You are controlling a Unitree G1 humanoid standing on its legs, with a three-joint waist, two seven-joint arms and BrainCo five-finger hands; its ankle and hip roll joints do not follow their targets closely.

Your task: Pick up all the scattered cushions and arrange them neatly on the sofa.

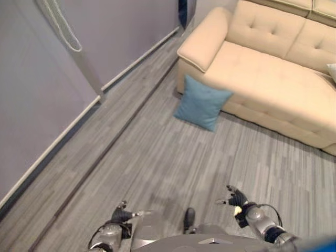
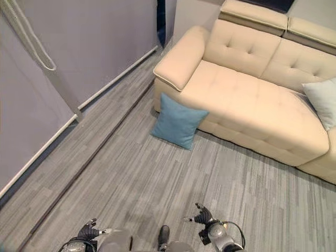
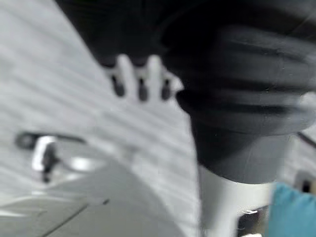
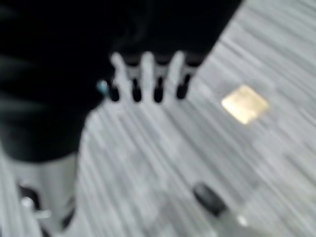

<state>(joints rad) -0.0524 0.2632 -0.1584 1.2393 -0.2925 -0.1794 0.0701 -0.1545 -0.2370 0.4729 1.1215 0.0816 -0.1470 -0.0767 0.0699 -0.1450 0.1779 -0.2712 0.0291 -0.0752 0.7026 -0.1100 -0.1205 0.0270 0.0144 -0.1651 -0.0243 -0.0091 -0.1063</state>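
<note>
1. Left hand (image 1: pixel 122 214) hung low at the near edge of the head views, over grey plank floor (image 1: pixel 173 163), empty. In its wrist view the fingers (image 3: pixel 140 79) ran out fairly straight in a row, relaxed, holding nothing.
2. Right hand (image 1: pixel 237 199) sat a little further forward than the left, also over bare floor, empty. Its wrist view showed the fingers (image 4: pixel 148 74) straight and side by side, dark tips downward, nothing between them.
3. Blue cushion (image 2: pixel 177 121) stood on the floor, tilted and leaning against the front of the beige sofa (image 2: pixel 247 100) near its armrest end, well ahead of both hands.
4. The right eye view took in a pale grey cushion (image 2: pixel 321 101) lying on the sofa seat at the far right; the left eye view caught only a sliver of it at the frame edge.
5. The left wrist view caught a teal corner (image 3: pixel 292 211) at the frame edge, likely the blue cushion, mostly cut off.
6. The right wrist view showed a small tan square patch (image 4: pixel 245 103) on the floor; too blurred to identify.
7. Grey roller blinds with white bottom bars ran along the robot's left.
</note>
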